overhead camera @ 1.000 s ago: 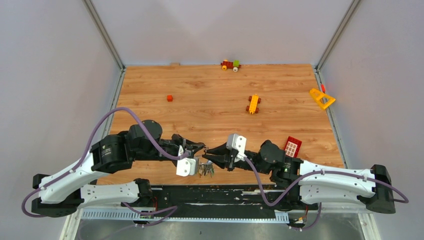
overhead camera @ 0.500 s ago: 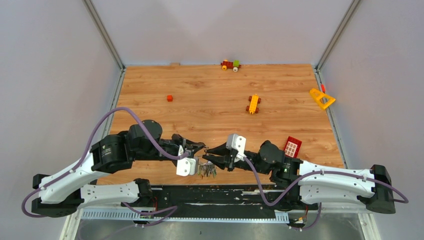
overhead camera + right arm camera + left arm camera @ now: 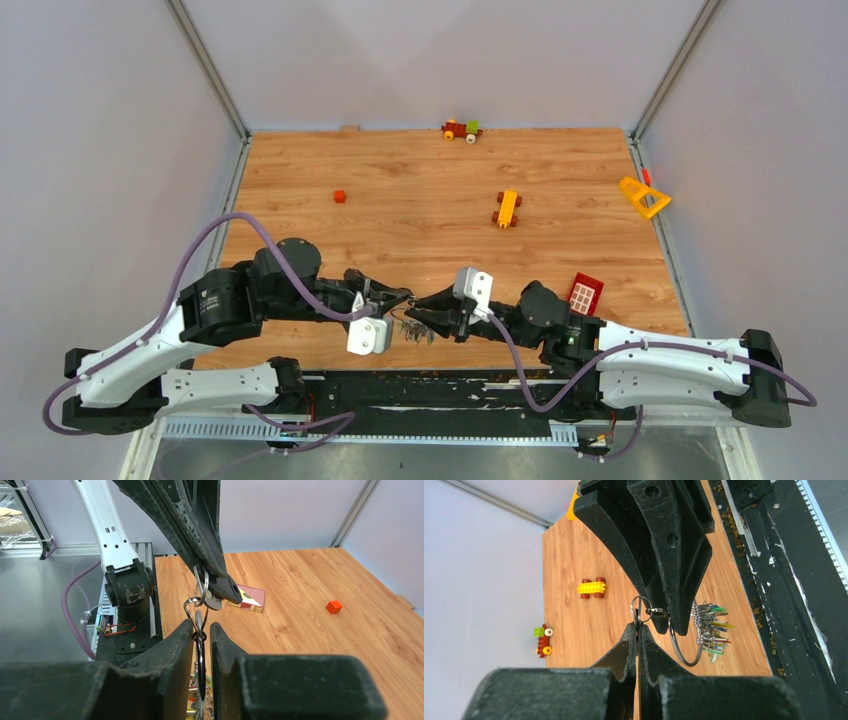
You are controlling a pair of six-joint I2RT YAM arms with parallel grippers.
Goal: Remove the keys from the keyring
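The keyring [image 3: 685,655] hangs between my two gripper tips, above the near edge of the wooden table. The keys [image 3: 711,628], with green, yellow, blue and red tags, dangle from it in a bunch; they also show in the top view [image 3: 413,331]. My left gripper [image 3: 638,625] is shut on a small silver ring [image 3: 639,607] linked to the keyring. My right gripper [image 3: 201,626] is slightly open around the keyring's wire [image 3: 200,652], with the keys below it. In the top view the left gripper [image 3: 403,296] and right gripper [image 3: 414,304] meet tip to tip.
A red window brick [image 3: 585,293] lies just behind the right arm. Further back are a yellow toy car [image 3: 508,208], an orange cube [image 3: 339,196], a red-green toy car [image 3: 461,129] and a yellow triangular piece [image 3: 643,197]. The black base strip [image 3: 440,385] runs along the near edge.
The bunch of keys has risen a little and swung. The left arm has shifted slightly to the left. The left gripper keeps its hold.
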